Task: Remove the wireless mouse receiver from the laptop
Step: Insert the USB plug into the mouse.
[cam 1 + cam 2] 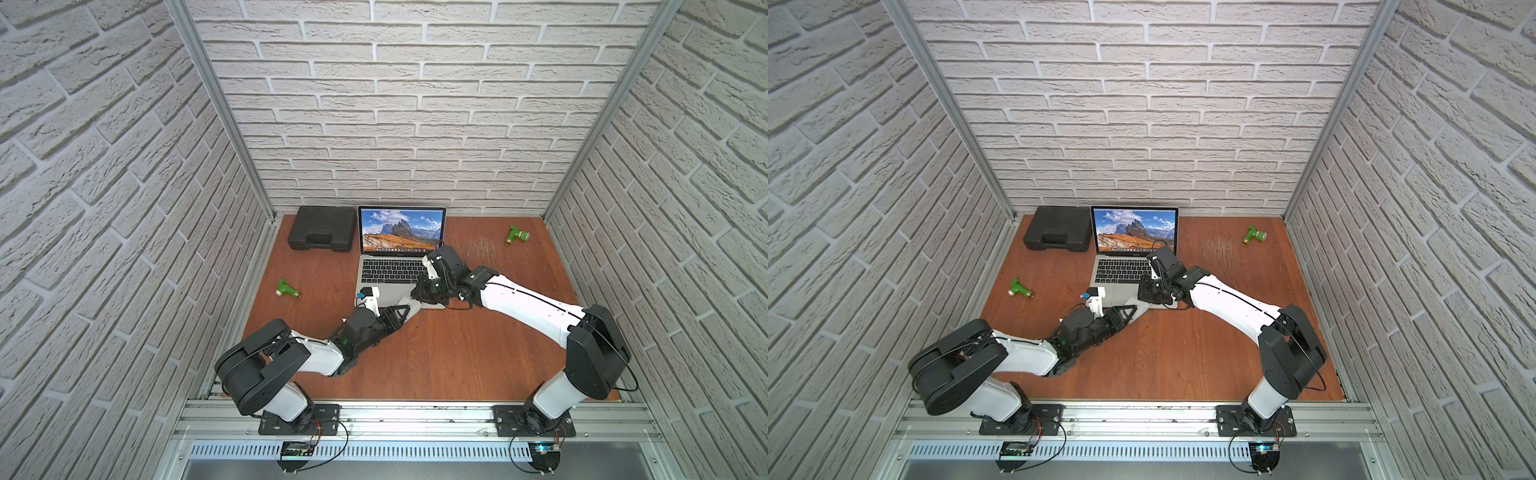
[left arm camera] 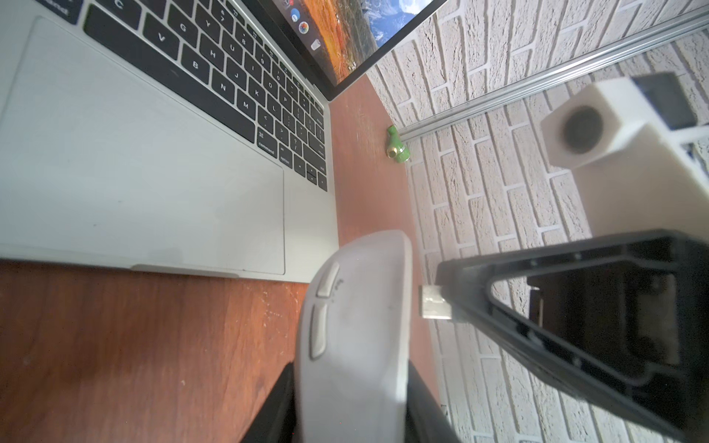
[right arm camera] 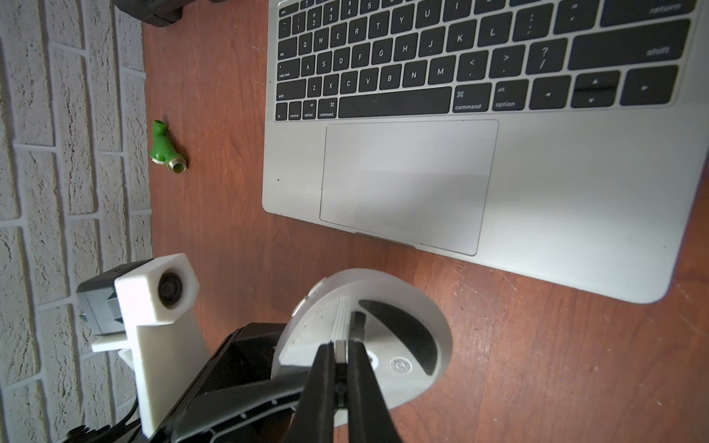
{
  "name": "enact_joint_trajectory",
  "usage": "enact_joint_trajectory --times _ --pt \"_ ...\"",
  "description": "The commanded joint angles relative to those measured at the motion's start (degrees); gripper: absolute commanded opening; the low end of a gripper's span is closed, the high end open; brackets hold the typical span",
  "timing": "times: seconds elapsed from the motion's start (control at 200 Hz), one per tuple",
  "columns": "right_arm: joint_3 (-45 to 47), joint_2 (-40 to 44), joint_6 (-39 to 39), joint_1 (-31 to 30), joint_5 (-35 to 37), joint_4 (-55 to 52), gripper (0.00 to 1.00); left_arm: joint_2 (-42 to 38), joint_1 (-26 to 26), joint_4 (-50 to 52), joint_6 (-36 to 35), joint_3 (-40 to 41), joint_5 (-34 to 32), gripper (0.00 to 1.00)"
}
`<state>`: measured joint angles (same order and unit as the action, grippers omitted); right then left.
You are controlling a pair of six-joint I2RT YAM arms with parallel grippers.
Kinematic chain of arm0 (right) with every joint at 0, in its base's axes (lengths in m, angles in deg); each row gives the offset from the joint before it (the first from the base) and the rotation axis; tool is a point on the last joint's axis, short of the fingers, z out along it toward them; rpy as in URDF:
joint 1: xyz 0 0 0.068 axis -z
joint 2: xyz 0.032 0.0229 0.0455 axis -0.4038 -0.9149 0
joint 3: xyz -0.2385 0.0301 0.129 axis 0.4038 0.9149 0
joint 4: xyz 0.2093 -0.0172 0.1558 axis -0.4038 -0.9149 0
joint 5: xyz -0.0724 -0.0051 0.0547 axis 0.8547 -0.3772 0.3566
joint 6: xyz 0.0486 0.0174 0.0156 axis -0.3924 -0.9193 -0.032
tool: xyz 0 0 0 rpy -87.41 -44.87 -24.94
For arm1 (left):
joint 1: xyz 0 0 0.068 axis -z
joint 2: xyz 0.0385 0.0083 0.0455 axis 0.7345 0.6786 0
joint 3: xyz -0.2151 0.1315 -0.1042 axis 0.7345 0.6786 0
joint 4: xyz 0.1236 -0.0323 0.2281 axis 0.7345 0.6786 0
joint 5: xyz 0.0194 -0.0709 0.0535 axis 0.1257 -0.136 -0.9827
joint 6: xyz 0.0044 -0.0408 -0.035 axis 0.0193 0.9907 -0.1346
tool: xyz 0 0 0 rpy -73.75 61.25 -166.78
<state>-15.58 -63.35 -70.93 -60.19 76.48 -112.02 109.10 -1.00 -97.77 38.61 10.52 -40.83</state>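
On a reddish-brown table (image 1: 457, 353) walled in by white brick, we see a black case (image 1: 322, 228) lying shut at the far left corner, and nearer to us a green fitting (image 1: 286, 289) lying on its side on the bare wood. Next comes the left pincer (image 1: 409, 307), reaching in low from the near left and grasping a light grey mouse (image 2: 356, 326) by its sides. The mouse is turned so that its flat underside faces the other arm, and it sits just off the near edge of the laptop (image 1: 390, 270). The laptop stands open at the middle back of the table, just beside the case, with a mountain scene on its screen and its black keys and large trackpad uncovered. To the right of the mouse, the right pincer (image 3: 340, 351) is clenched on the receiver (image 2: 435, 303), which is out of the laptop and pinched between the fingertips. Its bare metal plug sticks out toward the underside of the mouse, just beside it, with a thin gap showing between them in the left wrist view. At the far right, well apart from everything else, a second green fitting (image 1: 517, 236) lies near the back wall.
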Motion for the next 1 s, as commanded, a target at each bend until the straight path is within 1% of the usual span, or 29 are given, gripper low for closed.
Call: enact_joint_trajectory --times 0.0,0.36,0.44,0.545,0.73,0.995 --pt "-1.9 -0.7 1.4 0.2 1.6 -1.2 0.03 -1.8 -0.2 -3.7 -0.4 0.2 0.4 0.0" --pt "-2.1 -2.3 0.8 0.3 2.1 -0.3 0.03 -2.6 -0.8 -3.3 -0.6 0.3 1.0 0.0" --pt "-2.6 -2.2 1.0 -0.1 4.2 -1.6 0.03 -2.6 -0.9 -3.5 -0.5 0.4 0.8 0.0" --pt "-4.7 -2.2 2.4 -2.0 9.7 -4.9 0.03 -2.3 -0.9 -3.9 -0.3 0.5 0.5 0.0" --pt "-5.4 -2.4 2.0 -4.2 15.3 -5.7 0.03 -1.3 -0.9 -5.6 0.2 0.4 0.2 0.0" --pt "-5.1 -4.9 0.8 -5.0 14.3 -3.5 0.02 0.5 -0.9 -8.2 1.1 0.1 0.4 0.0"
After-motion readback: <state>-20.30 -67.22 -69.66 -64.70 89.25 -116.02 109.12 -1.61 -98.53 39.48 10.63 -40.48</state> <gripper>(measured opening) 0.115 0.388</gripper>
